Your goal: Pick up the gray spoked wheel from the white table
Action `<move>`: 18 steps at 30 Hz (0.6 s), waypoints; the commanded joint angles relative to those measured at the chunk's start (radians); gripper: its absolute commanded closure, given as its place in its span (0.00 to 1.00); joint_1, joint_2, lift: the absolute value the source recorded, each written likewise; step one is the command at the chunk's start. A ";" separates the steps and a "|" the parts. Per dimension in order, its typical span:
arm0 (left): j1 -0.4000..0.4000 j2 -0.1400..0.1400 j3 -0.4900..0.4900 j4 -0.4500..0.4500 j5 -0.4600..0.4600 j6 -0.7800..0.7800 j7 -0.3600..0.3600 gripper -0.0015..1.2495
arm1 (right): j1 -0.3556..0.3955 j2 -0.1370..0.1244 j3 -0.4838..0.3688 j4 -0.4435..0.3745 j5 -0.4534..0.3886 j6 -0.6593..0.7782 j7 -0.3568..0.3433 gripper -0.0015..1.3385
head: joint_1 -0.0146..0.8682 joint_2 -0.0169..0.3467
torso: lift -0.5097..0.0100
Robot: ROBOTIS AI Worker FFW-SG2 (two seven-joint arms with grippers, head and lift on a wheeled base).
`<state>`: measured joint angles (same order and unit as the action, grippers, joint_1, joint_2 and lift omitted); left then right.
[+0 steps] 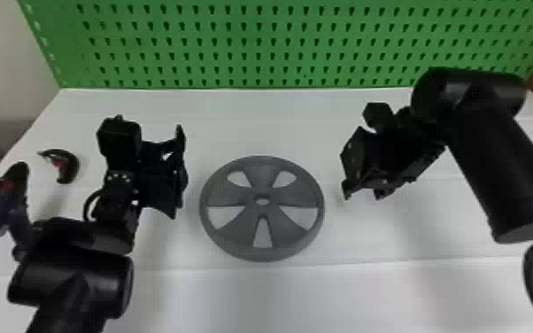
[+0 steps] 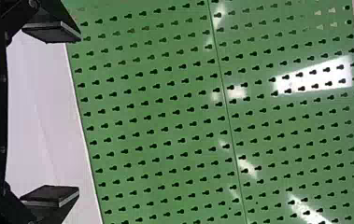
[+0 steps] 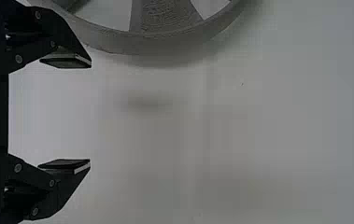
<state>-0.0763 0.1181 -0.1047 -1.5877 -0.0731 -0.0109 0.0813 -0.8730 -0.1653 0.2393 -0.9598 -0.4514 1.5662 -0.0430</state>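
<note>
The gray spoked wheel [image 1: 234,195] lies flat on the white table [image 1: 279,292], in the middle of the head view. My left gripper [image 1: 180,172] is just left of the wheel, apart from it. On the wheel's right, across a wider gap, is my right gripper [image 1: 362,188], angled down toward the table. In the left wrist view the left gripper [image 2: 78,114] stands open with nothing between its fingers. The right wrist view has the right gripper [image 3: 90,113] open too, with bare tabletop between its fingers and part of the wheel's rim [image 3: 165,44] beside one finger.
A green pegboard [image 1: 243,44] rises along the table's back edge. At the table's left lie a dark tool with a red spot [image 1: 2,203] and a small curved black and red object [image 1: 70,166], both beyond my left arm.
</note>
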 commanded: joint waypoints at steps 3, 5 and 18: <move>0.000 0.002 -0.001 0.000 0.001 0.002 0.000 0.10 | -0.006 0.000 0.012 0.016 -0.012 0.006 0.000 0.37 | 0.88 0.10 | 0.81; 0.000 0.000 0.000 0.000 0.001 0.002 0.000 0.10 | -0.008 -0.002 0.020 0.021 -0.019 0.006 0.000 0.37 | 0.88 0.10 | 0.81; 0.003 0.002 0.003 0.000 -0.001 0.002 0.000 0.10 | -0.046 -0.040 0.258 0.021 -0.231 0.006 0.000 0.37 | 0.88 0.10 | 0.81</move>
<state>-0.0748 0.1196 -0.1028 -1.5877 -0.0731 -0.0092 0.0813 -0.9051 -0.1982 0.4198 -0.9374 -0.6143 1.5662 -0.0429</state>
